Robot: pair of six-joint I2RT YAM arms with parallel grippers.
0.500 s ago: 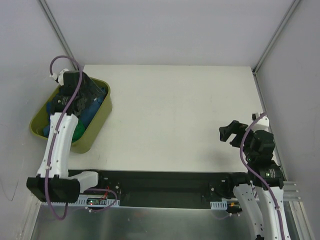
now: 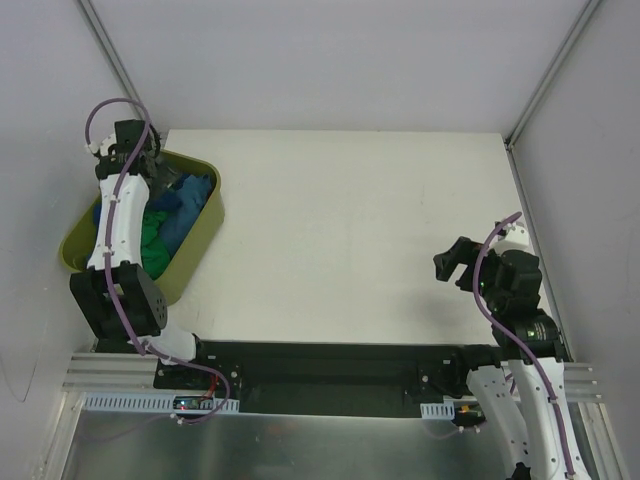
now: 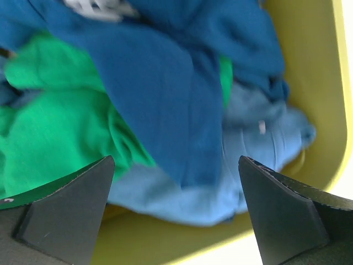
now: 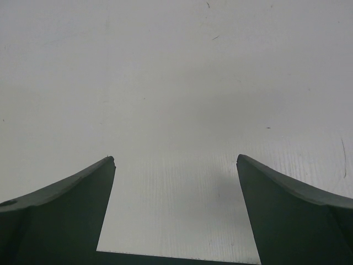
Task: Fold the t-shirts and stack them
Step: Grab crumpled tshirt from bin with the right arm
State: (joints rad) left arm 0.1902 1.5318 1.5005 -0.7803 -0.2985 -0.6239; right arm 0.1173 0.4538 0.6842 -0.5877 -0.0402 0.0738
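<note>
Left tool [image 3: 175,161], jaws apart and empty, has come down above the t-shirts [image 3: 160,105] in the tub [image 3: 336,83]. Nothing is grasped yet.

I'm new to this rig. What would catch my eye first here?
The olive tub at the table's far left, stuffed with crumpled shirts, blue and green. The left end effector hangs open above them; the right end effector is open over the white table.

White links [image 2: 118,225], black joints [image 2: 120,300] — purple cables [image 2: 97,110], dark tapered fingers [image 3: 60,215]
</note>
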